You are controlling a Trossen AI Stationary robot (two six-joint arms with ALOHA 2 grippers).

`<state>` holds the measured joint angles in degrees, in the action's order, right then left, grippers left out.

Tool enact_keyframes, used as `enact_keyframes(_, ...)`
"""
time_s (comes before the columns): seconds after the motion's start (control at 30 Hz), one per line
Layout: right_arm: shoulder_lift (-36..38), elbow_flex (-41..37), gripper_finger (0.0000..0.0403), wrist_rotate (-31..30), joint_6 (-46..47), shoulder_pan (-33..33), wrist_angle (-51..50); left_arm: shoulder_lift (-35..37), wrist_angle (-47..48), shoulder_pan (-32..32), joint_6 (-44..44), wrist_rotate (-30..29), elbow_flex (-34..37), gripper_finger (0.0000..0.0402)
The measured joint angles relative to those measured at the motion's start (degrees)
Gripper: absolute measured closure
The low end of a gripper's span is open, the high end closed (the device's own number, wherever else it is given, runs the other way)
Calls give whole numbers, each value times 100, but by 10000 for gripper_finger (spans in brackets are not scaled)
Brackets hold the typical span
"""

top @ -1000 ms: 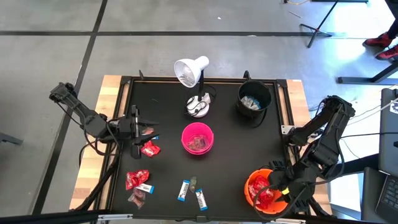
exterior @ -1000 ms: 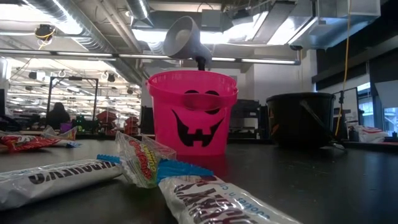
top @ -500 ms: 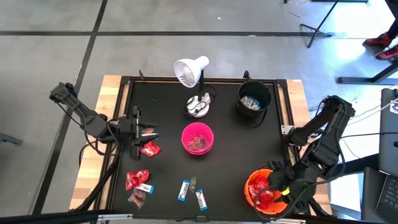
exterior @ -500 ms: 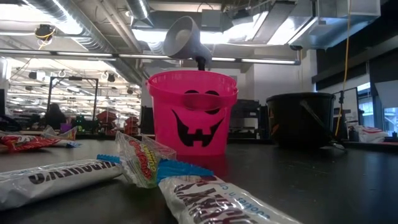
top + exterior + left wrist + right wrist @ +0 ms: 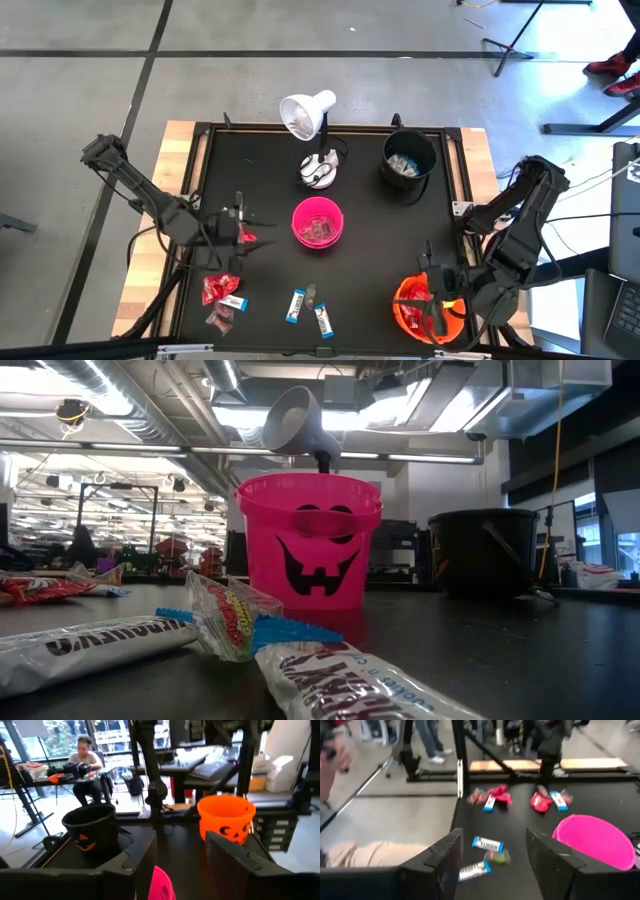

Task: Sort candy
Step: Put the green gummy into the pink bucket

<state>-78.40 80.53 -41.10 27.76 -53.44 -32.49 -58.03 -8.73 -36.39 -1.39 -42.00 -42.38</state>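
Note:
Candy lies on the black table: red packets [image 5: 218, 290], white-and-blue bars [image 5: 297, 305] and a dark brown one [image 5: 220, 320] near the front left, and one red packet [image 5: 247, 238] by the fingertips of my left gripper [image 5: 242, 228]. That gripper is open and points level toward the pink bowl [image 5: 318, 222], with nothing between its fingers [image 5: 177, 865]. My right gripper [image 5: 430, 285] hangs open over the orange bowl [image 5: 412, 312] at the front right, which holds red packets. In its wrist view the gap [image 5: 495, 865] is bare above the bars [image 5: 487, 843].
A black bowl [image 5: 408, 160] with some candy stands at the back right. A white desk lamp [image 5: 308, 115] stands at the back middle, its base [image 5: 318, 172] behind the pink bowl. A person sits far beyond the table [image 5: 85, 760].
My left gripper has gone toward the pink bowl and a little down, and now stands over the lone red packet. My right gripper has risen from the orange bowl and tipped up from pointing downward to nearly level, turning as it went. No candy has moved.

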Motion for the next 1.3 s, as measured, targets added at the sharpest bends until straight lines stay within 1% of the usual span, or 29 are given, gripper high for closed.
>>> enact_keyframes(0.07,-34,0,191,-212,-130,66,126,-256,6,-41,0,-2,-100,241)
enact_keyframes(0.17,-51,0,191,-453,-495,242,62,-716,53,-106,2,-1,-301,241)
enact_keyframes(0.27,-51,0,191,-488,-551,453,-112,-1209,100,-194,43,1,-543,241)
enact_keyframes(0.33,-51,0,191,-455,-472,570,-276,-1509,268,-232,40,131,-730,241)
enact_keyframes(0.53,-111,0,191,-37,-406,948,-402,-2189,406,-247,-356,748,-919,241)
enact_keyframes(0.67,-266,0,191,183,-597,1236,-409,-2506,401,-247,-597,889,-920,241)
enact_keyframes(0.9,-572,0,191,860,-1052,1513,-424,-3057,354,-244,-747,1136,-919,241)
enact_keyframes(1.0,-738,0,191,987,-1119,1613,-423,-3149,287,-259,-756,1357,-919,241)
enact_keyframes(1.2,-1191,-4,191,1362,-1356,1801,-469,-3085,101,-402,-883,1360,-921,241)
enact_keyframes(1.3,-1300,-4,191,1359,-1526,1802,-465,-3231,118,-327,-967,1409,-924,241)
